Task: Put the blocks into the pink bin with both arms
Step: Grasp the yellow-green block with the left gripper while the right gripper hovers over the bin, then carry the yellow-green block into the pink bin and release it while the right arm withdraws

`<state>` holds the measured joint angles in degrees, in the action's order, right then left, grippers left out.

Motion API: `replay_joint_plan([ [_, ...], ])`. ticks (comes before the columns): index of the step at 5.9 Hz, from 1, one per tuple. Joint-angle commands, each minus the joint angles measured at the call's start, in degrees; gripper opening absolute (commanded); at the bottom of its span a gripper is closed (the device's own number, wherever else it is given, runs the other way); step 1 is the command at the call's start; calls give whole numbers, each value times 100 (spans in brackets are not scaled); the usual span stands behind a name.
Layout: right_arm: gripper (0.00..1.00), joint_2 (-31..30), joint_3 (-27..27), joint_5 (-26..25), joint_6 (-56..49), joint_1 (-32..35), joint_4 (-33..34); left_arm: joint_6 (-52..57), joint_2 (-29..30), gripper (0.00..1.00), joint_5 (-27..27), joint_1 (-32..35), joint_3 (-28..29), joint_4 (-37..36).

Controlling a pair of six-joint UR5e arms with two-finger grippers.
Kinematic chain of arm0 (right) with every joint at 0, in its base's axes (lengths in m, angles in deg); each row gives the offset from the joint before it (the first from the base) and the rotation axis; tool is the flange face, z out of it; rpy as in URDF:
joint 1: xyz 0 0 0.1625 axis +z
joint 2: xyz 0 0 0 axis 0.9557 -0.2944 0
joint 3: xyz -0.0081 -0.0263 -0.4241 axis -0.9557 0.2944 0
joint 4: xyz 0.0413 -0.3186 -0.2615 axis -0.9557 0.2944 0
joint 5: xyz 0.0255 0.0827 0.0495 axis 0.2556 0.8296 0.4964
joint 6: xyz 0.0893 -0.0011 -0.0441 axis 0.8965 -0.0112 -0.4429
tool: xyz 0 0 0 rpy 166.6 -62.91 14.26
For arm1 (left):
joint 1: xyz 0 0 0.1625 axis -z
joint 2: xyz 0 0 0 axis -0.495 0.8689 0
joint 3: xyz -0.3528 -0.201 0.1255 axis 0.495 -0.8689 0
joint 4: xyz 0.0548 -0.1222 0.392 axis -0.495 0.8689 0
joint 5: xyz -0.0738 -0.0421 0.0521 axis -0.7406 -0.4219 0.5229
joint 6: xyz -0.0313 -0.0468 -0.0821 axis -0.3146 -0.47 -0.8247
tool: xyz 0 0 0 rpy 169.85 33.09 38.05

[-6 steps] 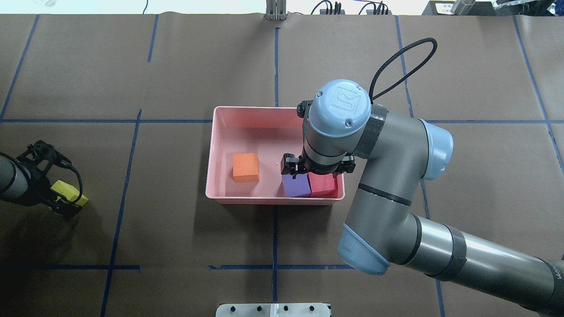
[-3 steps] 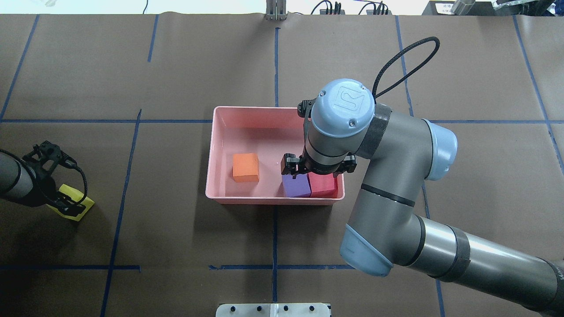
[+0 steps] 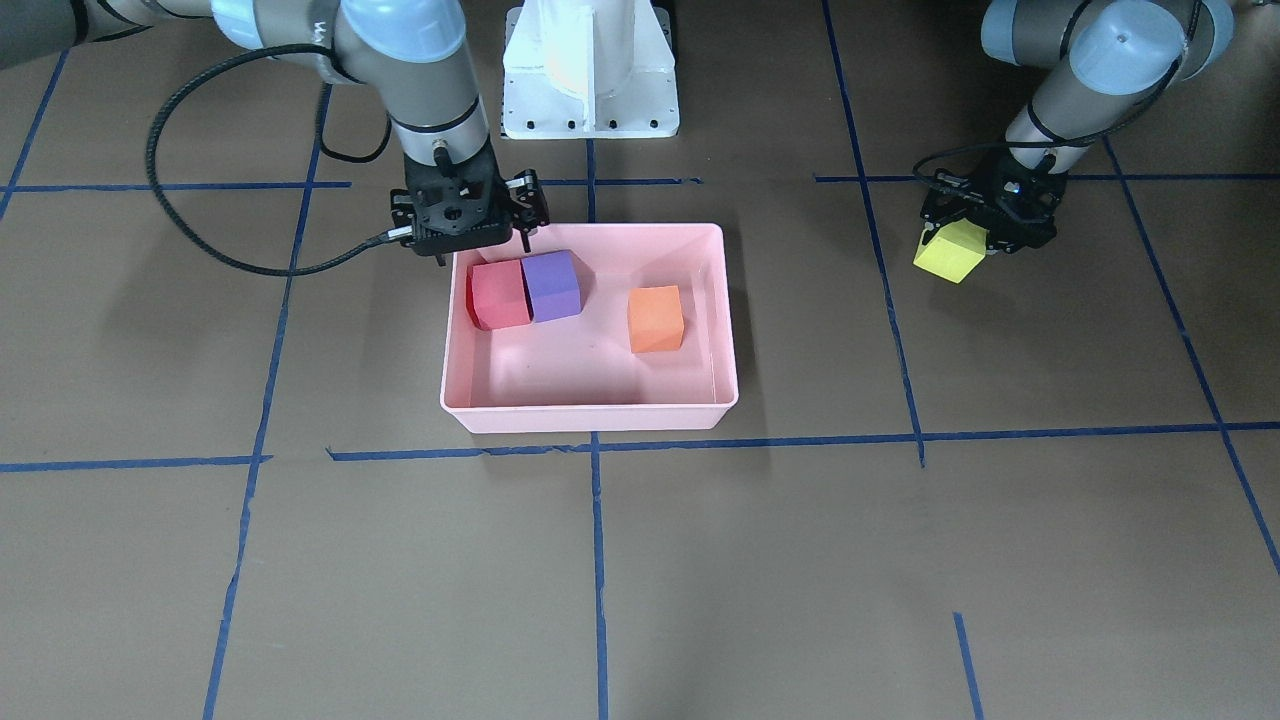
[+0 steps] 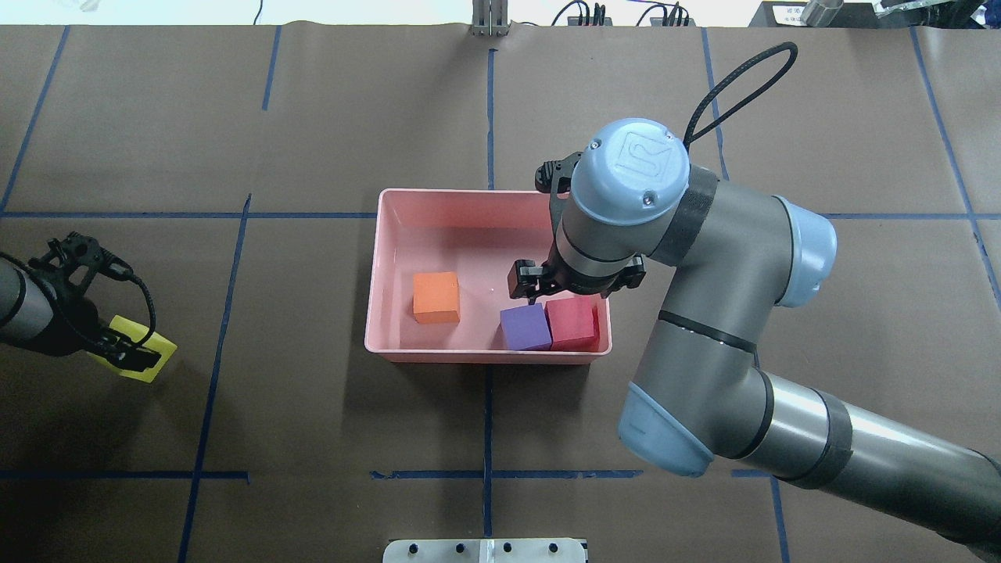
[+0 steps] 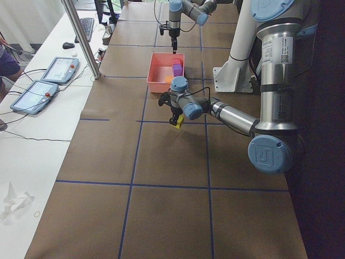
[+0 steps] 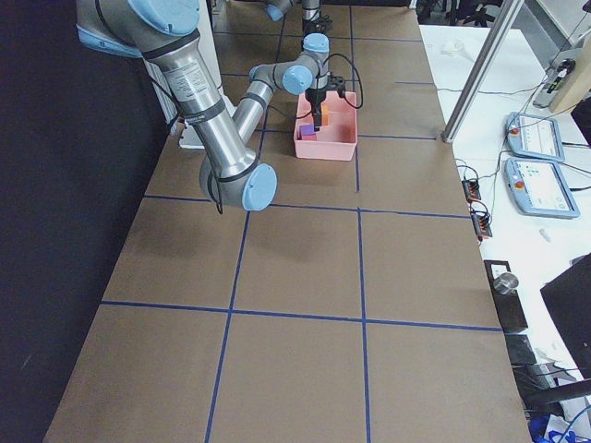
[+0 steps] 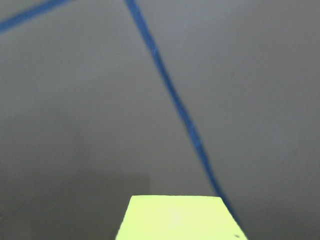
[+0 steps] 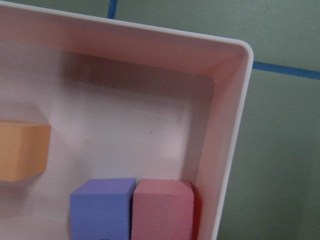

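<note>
The pink bin point(image 4: 485, 358) sits mid-table. In it lie the orange block point(image 4: 435, 297), the purple block point(image 4: 525, 327) and the red-pink block point(image 4: 572, 324), the last two touching in the corner nearest me on my right. My right gripper point(image 3: 483, 250) hovers over that corner, jaws wide apart and empty; its wrist view shows the purple block point(image 8: 102, 205) and the red-pink block point(image 8: 162, 207) below. My left gripper point(image 4: 125, 356) is shut on the yellow-green block point(image 4: 148, 361), tilted, far left of the bin; the block also shows in the left wrist view point(image 7: 175, 220).
The white pedestal base point(image 3: 590, 70) stands at the table's near edge. A metal post point(image 4: 490, 19) and cables sit at the far edge. Blue tape lines point(image 4: 486, 109) cross the brown table cover. Operator tablets point(image 5: 54, 70) lie on a side table.
My right gripper has lifted and moved away from the purple and red-pink blocks toward the bin's far side. My left gripper has carried the yellow-green block slightly right and farther from me.
</note>
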<state>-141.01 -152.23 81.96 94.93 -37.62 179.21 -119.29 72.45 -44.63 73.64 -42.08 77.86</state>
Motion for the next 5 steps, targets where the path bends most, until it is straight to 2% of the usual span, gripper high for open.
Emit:
replay_joint_plan([
  [1, 100, -432, -132, 563, -1142, 716, -2, -562, 1725, 43, 12, 42, -228, -2019],
  [2, 100, -660, -132, 880, -1862, 1181, 7, -991, 2622, 43, 12, -2, -167, -2909],
  [3, 100, -976, -123, 1153, -2704, 1638, 7, -1561, 3283, 43, 29, -150, -1, -3283],
  [4, 100, -1284, -114, 1330, -3539, 2078, 16, -2202, 4047, 43, 90, -482, 618, -3287],
  [5, 100, -1548, -114, 1558, -4174, 2430, 16, -2704, 4803, 43, 465, -781, 1347, -3191],
])
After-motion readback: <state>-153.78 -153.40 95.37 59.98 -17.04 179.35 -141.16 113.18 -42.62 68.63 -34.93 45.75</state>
